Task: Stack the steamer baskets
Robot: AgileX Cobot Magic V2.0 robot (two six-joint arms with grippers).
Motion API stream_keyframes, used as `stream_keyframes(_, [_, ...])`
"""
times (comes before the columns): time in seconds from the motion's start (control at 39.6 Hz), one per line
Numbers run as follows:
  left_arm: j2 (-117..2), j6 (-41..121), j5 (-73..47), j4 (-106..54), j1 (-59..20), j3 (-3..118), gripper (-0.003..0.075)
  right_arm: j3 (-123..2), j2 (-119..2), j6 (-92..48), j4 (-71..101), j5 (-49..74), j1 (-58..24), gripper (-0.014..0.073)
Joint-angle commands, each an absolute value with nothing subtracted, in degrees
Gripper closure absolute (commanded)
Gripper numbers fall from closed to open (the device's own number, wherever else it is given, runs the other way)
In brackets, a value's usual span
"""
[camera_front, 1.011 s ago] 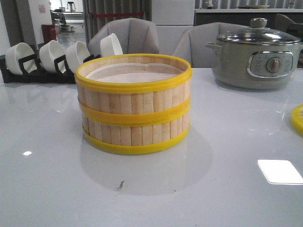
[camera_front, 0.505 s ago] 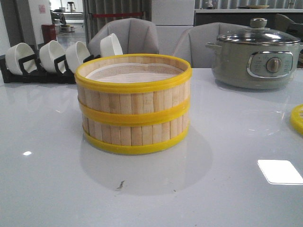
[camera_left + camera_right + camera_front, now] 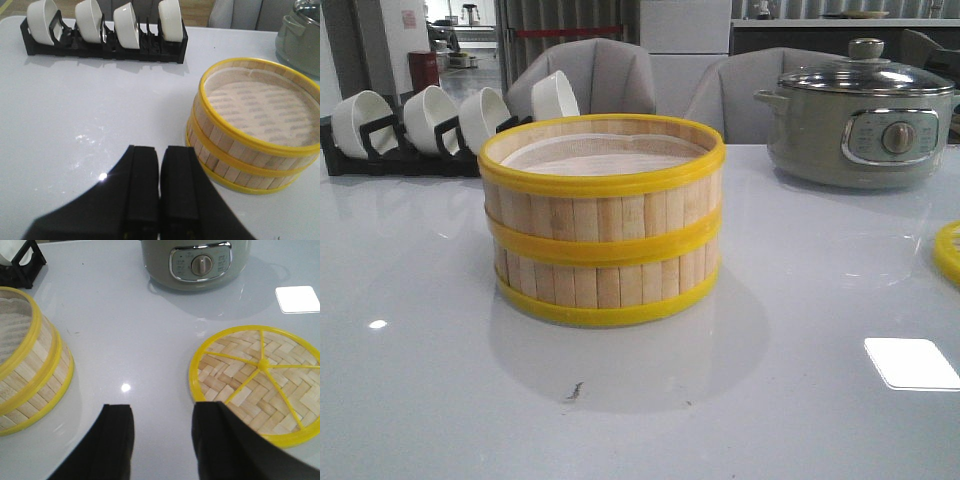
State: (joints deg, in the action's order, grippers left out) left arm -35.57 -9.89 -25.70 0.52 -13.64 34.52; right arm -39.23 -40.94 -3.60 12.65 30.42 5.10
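Two steamer baskets [image 3: 602, 220] stacked; lid [image 3: 257, 382] lies right, unplaced. Right gripper [image 3: 162, 440] spread, should grasp it; left gripper [image 3: 160, 187] pressed together.

I can read no text anywhere. The electric pot [image 3: 197, 262], at the top centre of my right wrist view, has a control panel with a dial and small markings around it, but they are too small for me to make out. In my front view's upper left, a pale sign [image 3: 409, 18] hangs on the far wall, its print blurred.
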Motion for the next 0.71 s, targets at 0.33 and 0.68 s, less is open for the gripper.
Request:
stream_keyframes(0.33, [-34.3,-10.5,-18.4,-0.5,-13.6,30.3,0.0634,-39.4,-41.0,-3.7,14.7,27.1,5.2,0.0200])
stream_keyframes(0.68, [-34.3,-10.5,-18.3,0.0,-13.6,30.3,0.0634,-37.6,-41.0,-3.7,15.0,27.2,5.2,0.0456])
